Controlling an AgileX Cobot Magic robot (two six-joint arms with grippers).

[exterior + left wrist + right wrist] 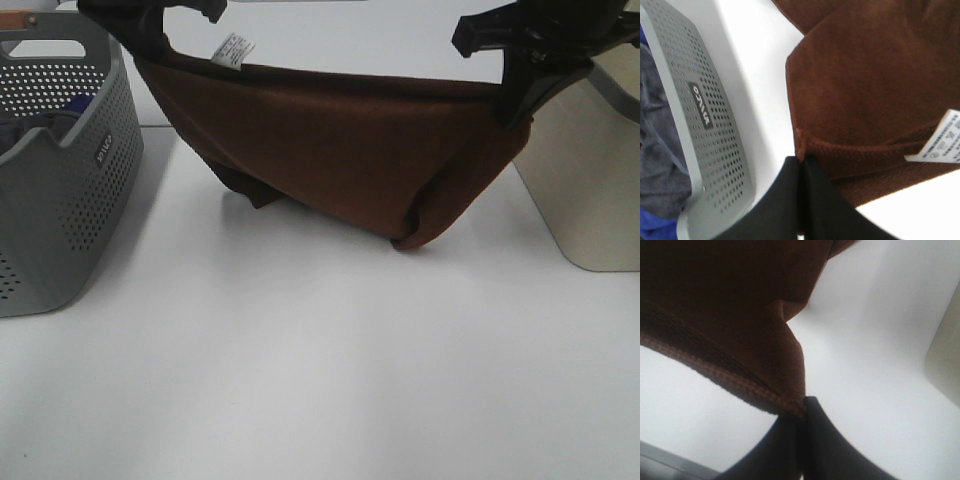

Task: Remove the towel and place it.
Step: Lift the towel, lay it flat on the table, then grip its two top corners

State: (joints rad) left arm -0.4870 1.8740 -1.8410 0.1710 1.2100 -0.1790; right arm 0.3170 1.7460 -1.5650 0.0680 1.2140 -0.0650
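Towel (340,150) hangs like a brown sling over the tabletop (320,390), outside the grey perforated basket (70,190) at 9 o'clock. The left pincer (140,50) is closed on the corner near the white tag (232,48). The right pincer (515,100) is closed on the opposite corner, beside the beige bin (590,190) at 3 o'clock. The long axis runs from 9 to 3 o'clock, the right end slightly lower; the sagging fold points to 6 o'clock and seems to touch the tabletop. To place it well, I think both pincers should descend together toward 6 o'clock, with the edge stretched.
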